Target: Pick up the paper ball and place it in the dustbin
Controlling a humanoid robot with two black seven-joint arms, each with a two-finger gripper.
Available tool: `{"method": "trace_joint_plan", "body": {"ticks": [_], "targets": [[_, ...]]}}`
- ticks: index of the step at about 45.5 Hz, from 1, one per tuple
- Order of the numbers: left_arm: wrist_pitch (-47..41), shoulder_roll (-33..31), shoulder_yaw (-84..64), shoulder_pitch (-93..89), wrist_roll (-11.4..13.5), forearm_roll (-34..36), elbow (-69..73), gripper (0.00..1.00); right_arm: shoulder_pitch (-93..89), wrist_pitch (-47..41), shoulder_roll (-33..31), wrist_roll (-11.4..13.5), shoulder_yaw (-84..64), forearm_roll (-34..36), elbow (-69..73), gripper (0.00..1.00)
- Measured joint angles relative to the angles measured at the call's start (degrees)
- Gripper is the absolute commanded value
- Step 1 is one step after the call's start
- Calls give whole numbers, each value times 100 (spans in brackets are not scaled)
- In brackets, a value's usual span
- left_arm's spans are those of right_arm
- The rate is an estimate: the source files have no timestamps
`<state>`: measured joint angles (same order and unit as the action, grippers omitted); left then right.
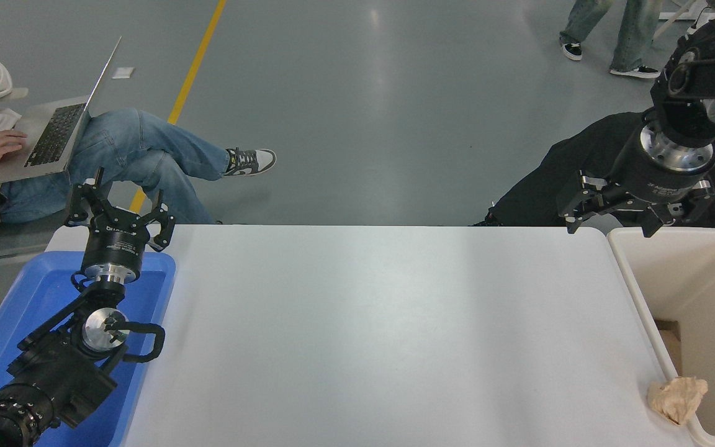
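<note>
The paper ball (pixel 677 399), a wrinkly tan wad, rests against the left rim of the dustbin (pixel 638 292) near the table's front right. The dustbin is a large cream bin at the right edge of the white table (pixel 382 329). My right gripper (pixel 612 227) is open and empty. It hangs high over the bin's far left corner, well behind the paper ball. My left gripper (pixel 119 210) is open and parked over the blue tray (pixel 28 310) at the lower left.
A brown cardboard piece (pixel 671 341) lies inside the bin. A person with a laptop (pixel 53 133) sits at the far left. Another person in black (pixel 581 167) is behind the table's far right corner. Legs (pixel 618 37) stand at the top right.
</note>
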<state>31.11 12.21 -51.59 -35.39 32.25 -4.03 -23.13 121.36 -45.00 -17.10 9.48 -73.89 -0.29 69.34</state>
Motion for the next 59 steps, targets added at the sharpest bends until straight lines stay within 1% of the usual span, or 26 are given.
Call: {"method": "trace_joint_plan", "body": {"ticks": [15, 24, 29, 39, 49, 59], "targets": [[0, -5, 0, 2, 0, 1, -2, 99, -353, 0, -83, 6, -130, 213, -14, 100], [0, -4, 0, 2, 0, -2, -4, 99, -890, 206, -805, 19, -157, -150, -236, 100], [0, -3, 1, 2, 0, -3, -3, 99, -1300, 625, -1395, 16, -105, -323, -405, 100], [0, -4, 1, 3, 1, -3, -3, 99, -2292, 1279, -2087, 13, 231, -564, -679, 100], [0, -3, 1, 3, 1, -1, -4, 99, -3641, 1759, -2388, 17, 932, -1060, -1091, 100], [0, -2, 1, 4, 0, -1, -3, 99, -4538, 1952, -2476, 20, 1604, -1273, -1330, 100]]}}
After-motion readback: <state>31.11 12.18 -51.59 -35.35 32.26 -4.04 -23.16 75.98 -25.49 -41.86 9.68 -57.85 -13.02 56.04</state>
